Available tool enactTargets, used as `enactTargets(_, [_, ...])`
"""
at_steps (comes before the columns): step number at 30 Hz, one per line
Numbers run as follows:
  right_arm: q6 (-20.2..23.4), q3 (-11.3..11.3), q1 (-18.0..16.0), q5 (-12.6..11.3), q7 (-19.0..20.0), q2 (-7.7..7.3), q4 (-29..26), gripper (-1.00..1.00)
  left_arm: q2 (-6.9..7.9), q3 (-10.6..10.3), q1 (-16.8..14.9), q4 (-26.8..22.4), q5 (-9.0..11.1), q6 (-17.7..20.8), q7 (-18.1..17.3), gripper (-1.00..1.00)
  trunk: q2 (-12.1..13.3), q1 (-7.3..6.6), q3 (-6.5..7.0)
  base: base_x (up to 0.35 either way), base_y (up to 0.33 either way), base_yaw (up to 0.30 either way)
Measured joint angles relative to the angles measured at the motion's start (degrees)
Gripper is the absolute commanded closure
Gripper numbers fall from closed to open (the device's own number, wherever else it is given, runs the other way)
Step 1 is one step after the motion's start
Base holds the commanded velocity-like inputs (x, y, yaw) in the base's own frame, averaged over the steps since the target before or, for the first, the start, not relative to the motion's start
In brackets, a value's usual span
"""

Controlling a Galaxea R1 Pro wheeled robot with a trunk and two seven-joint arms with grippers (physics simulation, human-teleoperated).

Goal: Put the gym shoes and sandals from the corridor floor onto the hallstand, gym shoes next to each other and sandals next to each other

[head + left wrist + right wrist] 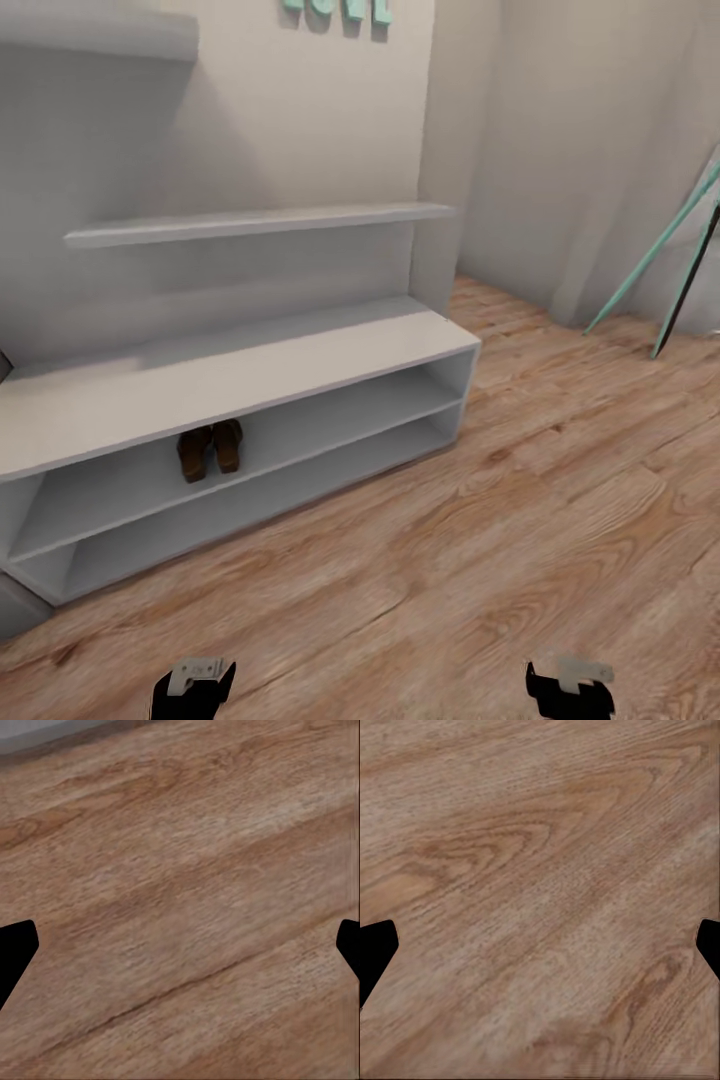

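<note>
Both end effectors sat at the near edge of the head view, the left end effector (pixel 193 688) and the right end effector (pixel 570 688) hanging above bare planks. In each wrist view the two dark fingertips (pixel 15 952) stood far apart at opposite edges with nothing between them, so both were spread wide and empty, the right end effector's fingertips (pixel 375 949) over the same wood grain. Beyond them the corridor floor (pixel 450 560) ran to the hallstand (pixel 240 370) against the wall. On its upper open tier the two sandals (pixel 210 450) stood side by side, touching or nearly so. Above the flat top rose two staggered wall shelves (pixel 260 222). Teal letters (pixel 335 12) hung higher on the wall, and teal legs (pixel 660 250) leaned far right.
</note>
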Motion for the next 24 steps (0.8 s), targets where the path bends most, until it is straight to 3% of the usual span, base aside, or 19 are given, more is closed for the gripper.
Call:
enactTargets(9, [-0.05,-0.1,0.02,-0.04,10.34,-0.44,0.34,-1.0,-0.08,0.01,0.0,0.01,0.03,0.0,0.09,-1.0,3.61,-1.98,1.62,0.0,0.0,-0.3])
enactTargets(24, [-0.01,-0.21,0.09,-0.19,12.5,0.48,0.42,-1.0,-0.18,0.01,0.0,0.06,0.08,0.0,0.1,-1.0,9.24,-5.06,4.13,0.0,0.0,-0.3])
